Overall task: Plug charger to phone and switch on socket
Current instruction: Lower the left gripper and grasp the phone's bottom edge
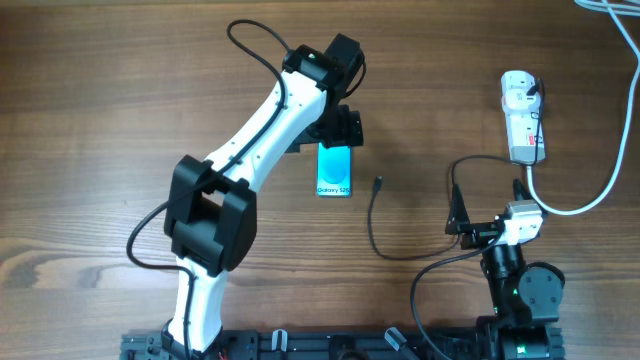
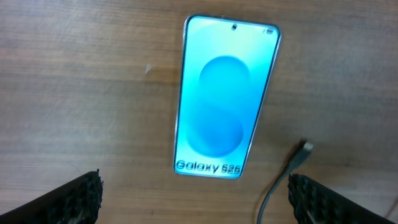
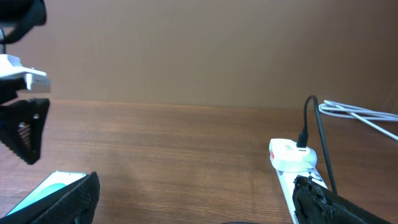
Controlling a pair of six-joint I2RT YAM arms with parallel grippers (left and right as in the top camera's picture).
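Overhead view: the phone (image 1: 334,172) lies screen-up near the middle of the counter (image 1: 100,100), with the left gripper (image 2: 199,200) above it, jaws wide and holding nothing. The charger (image 1: 372,222) has its plug tip just right of the phone, apart. The socket (image 1: 522,118) lies near the right edge. The right gripper (image 3: 199,202) is wide, empty.

Phone (image 1: 334,173) on a table (image 1: 90,110), with charger (image 1: 378,184) and socket (image 1: 523,118) to its right.
The charger's plug tip lies just right of the phone; the socket sits well right, farther back.
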